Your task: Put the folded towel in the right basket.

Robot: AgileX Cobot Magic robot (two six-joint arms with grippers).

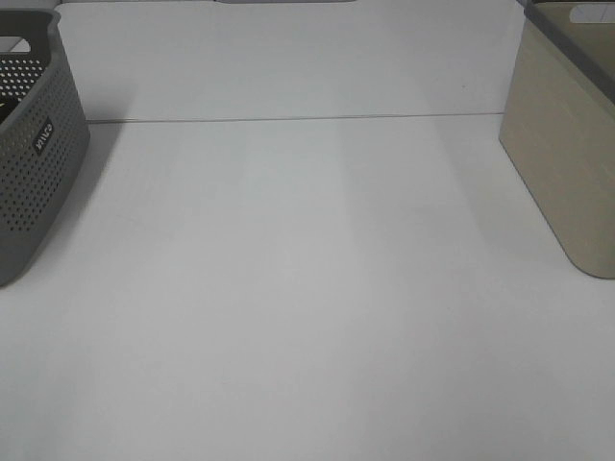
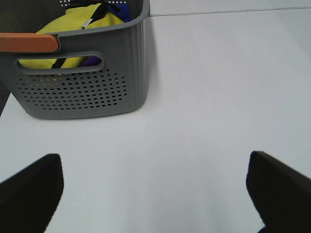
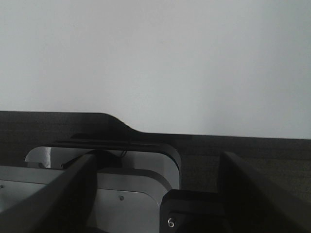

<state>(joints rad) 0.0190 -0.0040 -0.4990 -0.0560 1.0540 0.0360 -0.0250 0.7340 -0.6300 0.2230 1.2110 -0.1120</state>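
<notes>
Overhead, the white desk (image 1: 307, 307) carries a grey perforated basket (image 1: 34, 154) at 9 o'clock and a beige basket (image 1: 567, 144) at 3 o'clock; neither arm enters this view. The left hand (image 2: 155, 189) hangs over bare desk with its fingers (image 2: 31, 189) spread wide, holding nothing. Beyond it stands the grey basket, with yellow cloth (image 2: 80, 24) and a dark blue item (image 2: 119, 10) inside. The right hand (image 3: 155, 194) hangs above a dark base, fingers (image 3: 252, 194) apart and holding nothing. A folded towel cannot be identified with certainty in any view.
</notes>
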